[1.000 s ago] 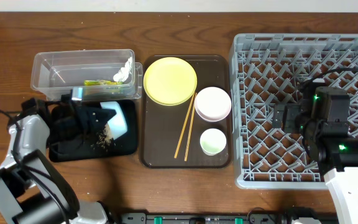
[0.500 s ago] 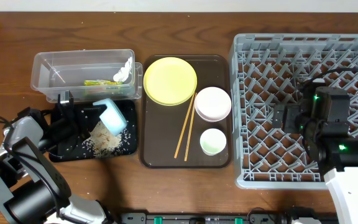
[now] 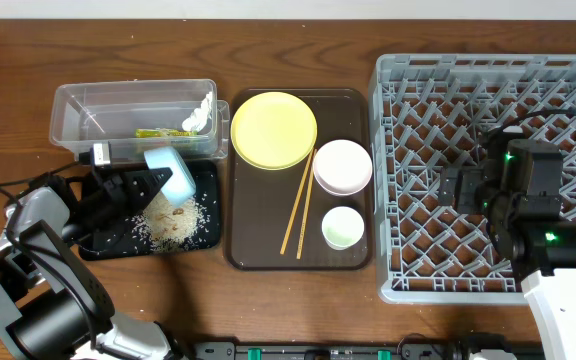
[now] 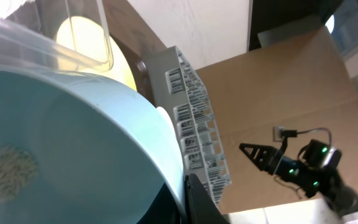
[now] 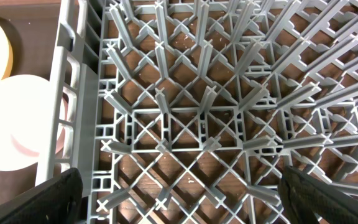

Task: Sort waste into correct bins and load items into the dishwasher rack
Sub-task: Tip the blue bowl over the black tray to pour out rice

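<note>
My left gripper [image 3: 153, 182] is shut on the rim of the light blue bowl [image 3: 171, 172] and holds it tipped on its side over the black tray [image 3: 204, 236]. Whitish rice scraps [image 3: 168, 222] lie piled on that tray. The bowl fills the left wrist view [image 4: 61, 143], with a few scraps still inside. The clear tub [image 3: 78, 112] behind holds a yellow-green wrapper [image 3: 158, 132] and white tissue [image 3: 202, 112]. The yellow plate [image 3: 273, 128], white bowl [image 3: 342, 165], pale cup [image 3: 341, 227] and two chopsticks [image 3: 297, 205] sit on the brown tray. My right gripper [image 5: 179, 193] is open above the grey rack [image 3: 488, 70].
The brown serving tray [image 3: 243, 250] lies between the bins and the rack. The rack's upright pegs [image 5: 197, 81] stand right under my right gripper. The white bowl also shows in the right wrist view [image 5: 11, 124], left of the rack wall.
The left gripper has lifted and tipped the blue bowl further toward the tub. The rice has spilled out onto the black tray. The right arm has not moved.
</note>
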Controlling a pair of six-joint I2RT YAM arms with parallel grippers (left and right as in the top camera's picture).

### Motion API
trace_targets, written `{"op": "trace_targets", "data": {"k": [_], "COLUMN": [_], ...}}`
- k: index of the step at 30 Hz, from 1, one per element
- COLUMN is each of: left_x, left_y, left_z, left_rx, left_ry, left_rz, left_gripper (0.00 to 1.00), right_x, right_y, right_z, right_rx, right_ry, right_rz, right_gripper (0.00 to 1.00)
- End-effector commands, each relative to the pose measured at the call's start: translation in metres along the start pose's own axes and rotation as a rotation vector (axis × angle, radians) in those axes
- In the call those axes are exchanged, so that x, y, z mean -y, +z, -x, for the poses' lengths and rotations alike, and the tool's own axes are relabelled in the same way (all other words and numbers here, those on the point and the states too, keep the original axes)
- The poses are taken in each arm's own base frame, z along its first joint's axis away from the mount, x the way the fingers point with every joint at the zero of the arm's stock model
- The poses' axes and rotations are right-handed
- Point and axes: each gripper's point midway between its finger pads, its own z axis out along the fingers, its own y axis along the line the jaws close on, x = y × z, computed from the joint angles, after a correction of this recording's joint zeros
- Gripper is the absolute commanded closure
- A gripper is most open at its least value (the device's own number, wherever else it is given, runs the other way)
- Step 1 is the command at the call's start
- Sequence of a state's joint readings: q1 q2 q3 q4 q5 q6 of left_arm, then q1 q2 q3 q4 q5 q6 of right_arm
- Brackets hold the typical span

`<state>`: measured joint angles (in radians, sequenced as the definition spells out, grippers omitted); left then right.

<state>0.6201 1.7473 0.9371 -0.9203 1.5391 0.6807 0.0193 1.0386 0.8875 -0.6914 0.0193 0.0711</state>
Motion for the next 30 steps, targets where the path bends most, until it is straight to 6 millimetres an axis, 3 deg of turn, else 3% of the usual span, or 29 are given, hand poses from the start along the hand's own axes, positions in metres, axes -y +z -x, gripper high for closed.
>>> {"op": "trace_targets", "data": {"k": [1,9,14,18,23,26,30], "left_x": [0.002,0.002,-0.003,-0.005,-0.004,-0.007,-0.008], "left_y": [-0.001,-0.006,-0.010,-0.011,-0.011,-0.011,-0.011], "left_z": [0.001,0.005,0.007,0.006,0.009,0.008,0.009], "left_rx": [0.017,0.034,0.046,0.042,0.050,0.042,0.044], "left_ry": [0.064,-0.391,-0.182,-0.309,-0.186,-0.265,-0.204], "left_rz": [-0.015,-0.027,-0.001,0.007,-0.001,0.016,0.015], "left_gripper": [0.94,0.94,0.94,0.94,0.94,0.94,0.94], "right_x": [-0.001,-0.001,0.000,0.000,0.000,0.000,0.000], "right_y": [-0.006,-0.006,-0.006,-0.006,-0.006,-0.006,-0.006], "right_z": [0.010,0.010,0.009,0.007,0.007,0.007,0.007], "right_rx": [0.029,0.029,0.025,0.017,0.017,0.017,0.018], "right_ry": [-0.003,-0.003,-0.003,-0.003,-0.002,-0.002,-0.003], "right_rz": [-0.005,-0.005,-0.006,-0.006,-0.006,-0.006,-0.006], "right_gripper": [0.01,0.01,0.01,0.01,0.01,0.01,0.01]}}
